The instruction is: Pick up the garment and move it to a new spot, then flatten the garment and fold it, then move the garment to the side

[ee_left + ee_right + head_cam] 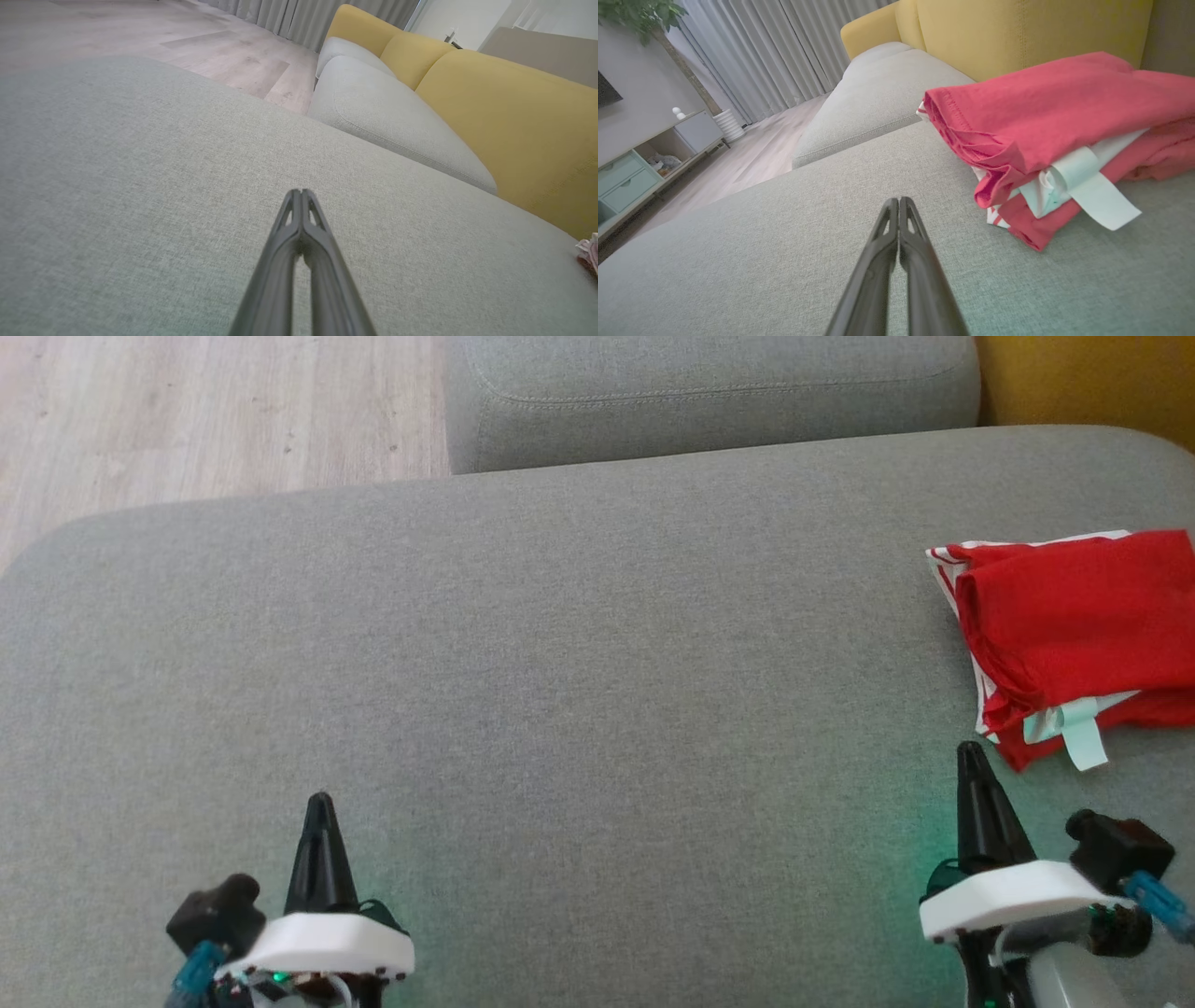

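Seemingly finished: folded red cloth garment (1083,616) lies aside on grey fabric cushion (560,663); left gripper (320,800) and right gripper (971,749) clenched, empty.

Garment (1074,616) red, white-and-red striped edge, pale mint strip; seat cushion (560,663) plain grey; backrest (1017,32) mustard yellow; floor (187,411) pale wood; gripper fingers (882,261) dark grey

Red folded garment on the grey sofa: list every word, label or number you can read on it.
None readable. The red folded cloth garment bears a pale blank strip with no print showing; its red-and-white striped edge shows no letters either.
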